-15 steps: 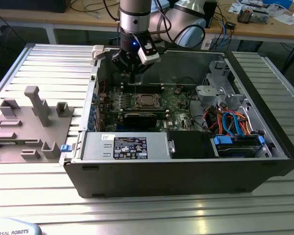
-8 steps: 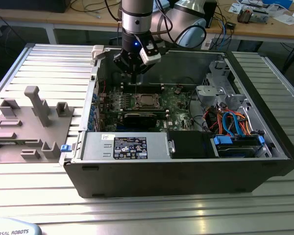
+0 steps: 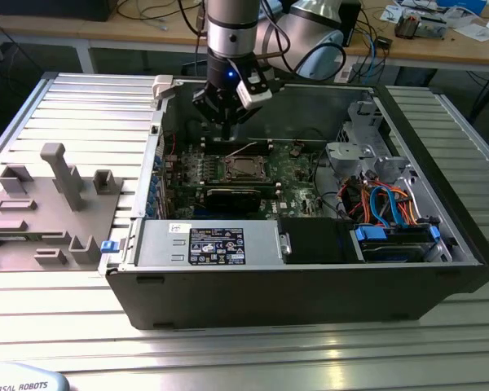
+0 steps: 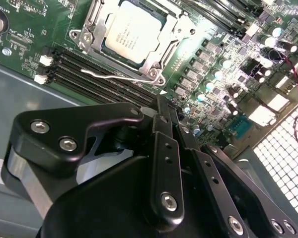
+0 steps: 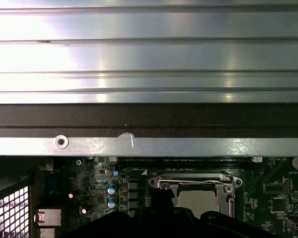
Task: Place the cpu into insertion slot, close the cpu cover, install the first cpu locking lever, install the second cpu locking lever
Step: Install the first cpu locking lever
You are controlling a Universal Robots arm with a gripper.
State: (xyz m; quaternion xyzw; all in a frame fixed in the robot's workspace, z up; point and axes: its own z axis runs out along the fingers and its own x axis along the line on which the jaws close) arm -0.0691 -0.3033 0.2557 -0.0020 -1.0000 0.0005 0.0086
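Note:
The cpu (image 4: 134, 29), a dull silver square chip, lies flat in the insertion slot (image 3: 244, 169) on the green board. The cpu cover (image 4: 156, 62), a silver frame, lies down around it. A thin wire locking lever (image 4: 114, 76) slants out from the socket's corner over the memory slots. My gripper (image 4: 161, 105) hovers above the board a short way from the socket, on the side toward the case's back wall. Its black fingers are pressed together with nothing between them. In the exterior view my gripper (image 3: 226, 134) hangs inside the open case. In the first wrist view the cpu (image 5: 198, 201) sits under the cover (image 5: 193, 181).
Long black memory slots (image 4: 89, 82) lie next to the socket. The case wall (image 5: 149, 121) stands close behind the gripper. A drive cage (image 3: 363, 142) and coloured cables (image 3: 383, 204) fill the exterior view's right. A power supply (image 3: 212, 243) sits in front. A grey fixture (image 3: 49, 204) rests outside the case.

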